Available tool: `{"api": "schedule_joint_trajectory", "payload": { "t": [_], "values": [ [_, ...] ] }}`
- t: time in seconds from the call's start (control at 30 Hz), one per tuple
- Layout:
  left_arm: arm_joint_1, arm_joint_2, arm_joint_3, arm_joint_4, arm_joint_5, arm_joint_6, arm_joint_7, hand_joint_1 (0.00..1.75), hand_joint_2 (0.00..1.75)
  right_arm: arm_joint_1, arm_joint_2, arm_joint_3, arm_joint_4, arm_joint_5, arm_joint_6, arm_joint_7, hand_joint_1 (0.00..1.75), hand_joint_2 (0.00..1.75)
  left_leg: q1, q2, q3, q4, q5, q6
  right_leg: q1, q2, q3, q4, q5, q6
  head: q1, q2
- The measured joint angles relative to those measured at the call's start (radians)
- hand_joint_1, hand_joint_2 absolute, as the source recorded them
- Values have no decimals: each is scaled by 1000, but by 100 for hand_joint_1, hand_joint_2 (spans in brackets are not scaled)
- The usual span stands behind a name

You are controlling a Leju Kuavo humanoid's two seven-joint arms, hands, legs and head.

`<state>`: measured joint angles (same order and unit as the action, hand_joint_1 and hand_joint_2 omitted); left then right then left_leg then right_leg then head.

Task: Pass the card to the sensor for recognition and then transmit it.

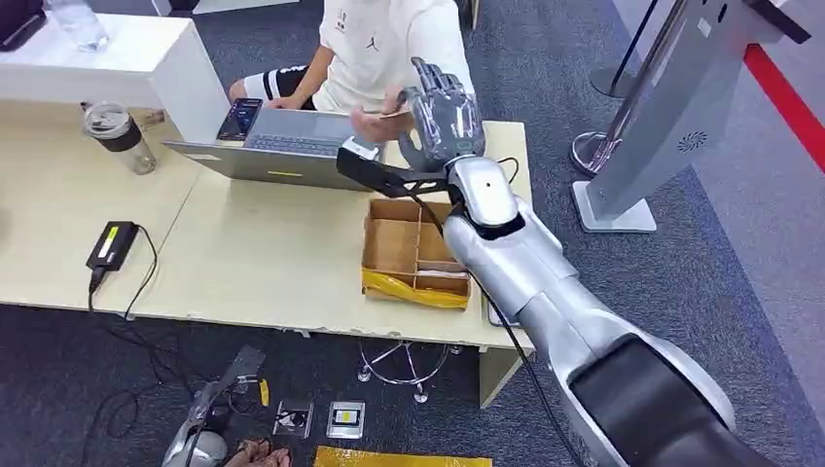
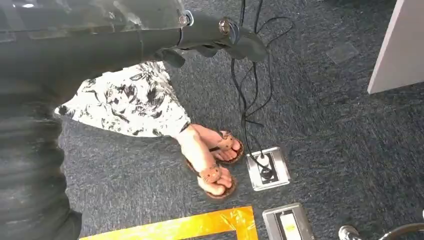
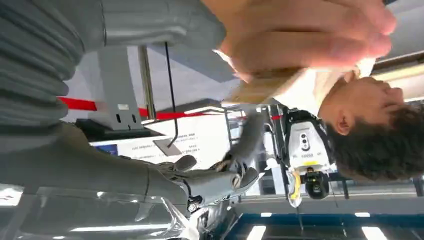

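The card [image 3: 260, 87] (thin, stiff, likely slick) suits an edge pinch; whether the right robot hand [image 1: 443, 112] grips it is unclear.

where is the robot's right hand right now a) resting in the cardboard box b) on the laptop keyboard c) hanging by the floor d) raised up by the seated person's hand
d: the right hand is lifted above the desk, meeting the person's hand past the cardboard box and beside the laptop.
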<state>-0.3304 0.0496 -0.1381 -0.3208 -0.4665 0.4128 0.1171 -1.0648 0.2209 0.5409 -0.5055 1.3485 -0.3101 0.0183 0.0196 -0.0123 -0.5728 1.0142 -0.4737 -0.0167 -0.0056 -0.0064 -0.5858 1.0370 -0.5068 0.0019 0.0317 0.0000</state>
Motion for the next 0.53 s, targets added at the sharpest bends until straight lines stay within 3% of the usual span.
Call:
{"api": "schedule_joint_trajectory", "payload": {
  "t": [0.17, 0.33, 0.53],
  "values": [
    [1, 0, 0, 0, 3, 0, 0, 0, 175, 2, -6, 10, 38, -24, -45, 18, 0, 175, 0, 1, 0, 0, 0, 0, 0, 1, -1, 0, 0, 0, 0, 0],
    [2, 0, 0, 0, -7, 2, 0, 0, 175, 0, -19, 7, 53, -72, -104, -11, 0, 175, 0, 2, 0, 0, 0, 0, 0, 2, -1, 0, 0, 0, 0, 0],
    [5, 0, 0, 0, -17, 11, -2, 0, 175, -17, -50, -30, 53, -163, -223, -58, 0, 175, 0, 3, 0, 0, 0, 0, 0, 3, -1, 0, 0, 1, 0, 0]
  ]
}}
